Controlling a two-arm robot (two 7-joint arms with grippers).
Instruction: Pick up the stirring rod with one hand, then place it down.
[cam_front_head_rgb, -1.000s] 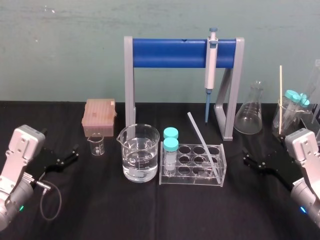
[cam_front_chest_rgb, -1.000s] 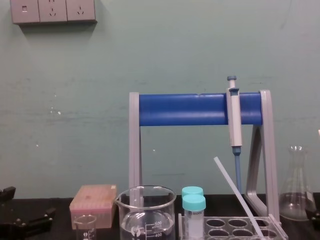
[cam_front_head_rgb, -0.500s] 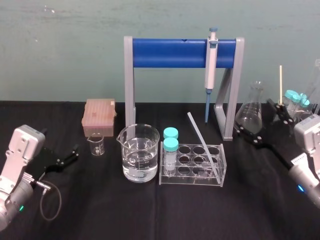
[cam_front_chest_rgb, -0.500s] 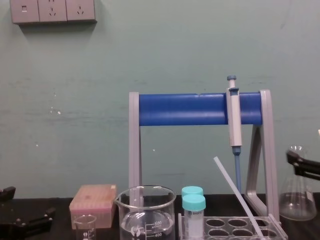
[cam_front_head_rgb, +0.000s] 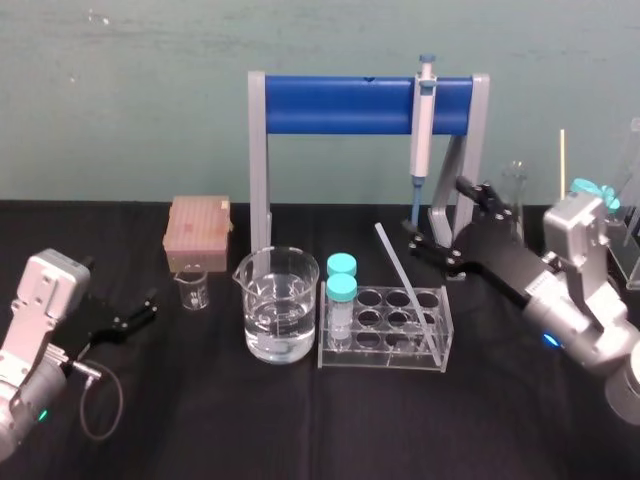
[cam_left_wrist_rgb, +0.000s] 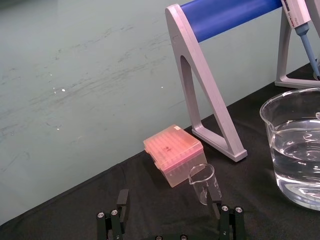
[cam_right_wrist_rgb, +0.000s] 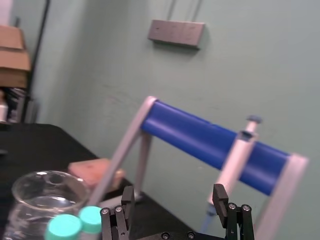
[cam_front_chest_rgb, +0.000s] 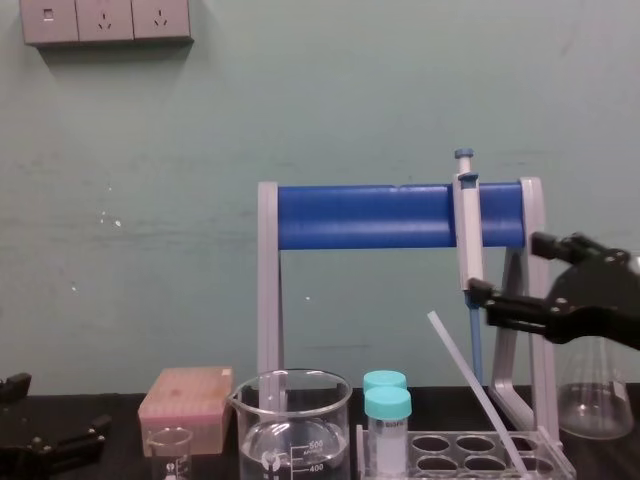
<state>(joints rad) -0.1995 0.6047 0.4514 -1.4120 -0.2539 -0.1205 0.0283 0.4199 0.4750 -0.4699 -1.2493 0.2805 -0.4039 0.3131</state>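
stirring rod (cam_front_head_rgb: 405, 285): thin, straight, translucent; I saw it leaning in the clear rack (cam_front_head_rgb: 382, 364)
right gripper (cam_front_head_rgb: 434, 206): blocky black fingers were spread, empty, right of rod's top
left gripper (cam_front_head_rgb: 118, 281): sat left, fingers apart

The thin whitish stirring rod (cam_front_head_rgb: 404, 283) leans in the rack (cam_front_head_rgb: 380, 357), right gripper (cam_front_head_rgb: 436, 207) hovering spread-jawed near its top.

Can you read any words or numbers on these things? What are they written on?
"500": on the big beaker, seen in the chest view.
"400": just below it, on the same beaker.
Label on the front capped tube: too blurred to read.
Marks on the small beaker: too small to read.
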